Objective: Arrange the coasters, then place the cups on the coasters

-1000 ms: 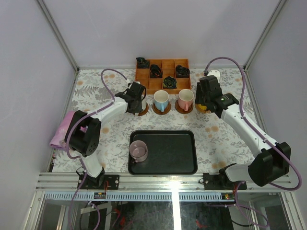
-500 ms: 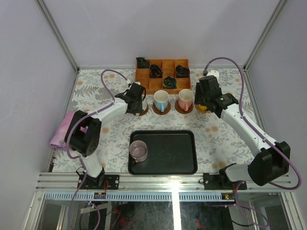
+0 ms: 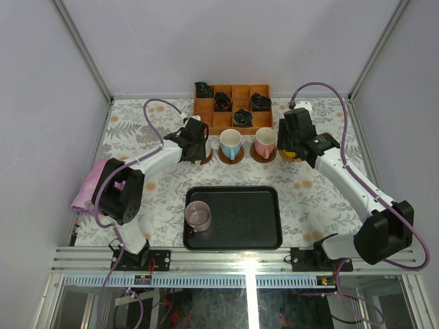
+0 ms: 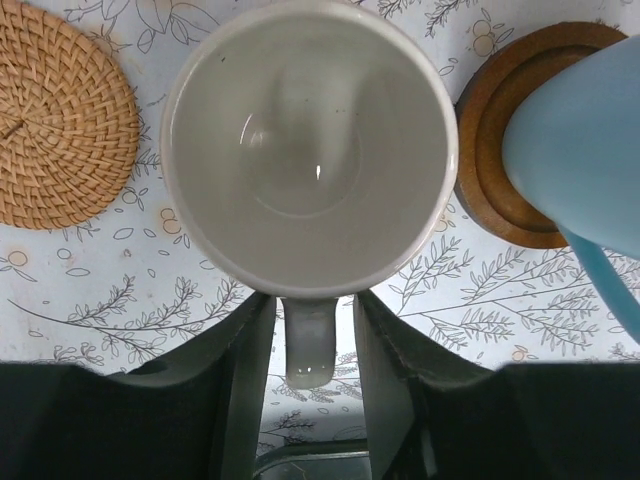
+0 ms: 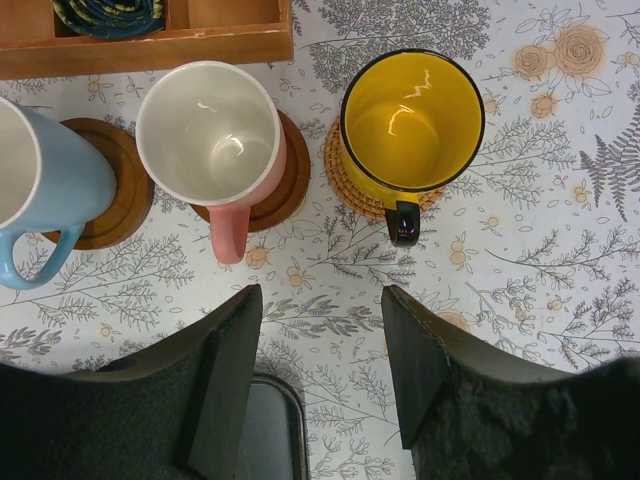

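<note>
Currently left gripper point(image 4: 313, 305) loose astride white cup point(image 4: 310, 150) handle; right gripper point(image 5: 322, 300) spread, empty, hovering.

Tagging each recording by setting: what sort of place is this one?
Probably a lab test cell, not a home: plain panel walls on metal framing enclose a floral-covered table, with the left arm and right arm bolted to a rail.

A robotics lab cell — white panels point(image 3: 226, 41) in aluminium framing point(image 3: 83, 49), cables point(image 3: 171, 312) beneath a slotted rail point(image 3: 226, 259).
</note>
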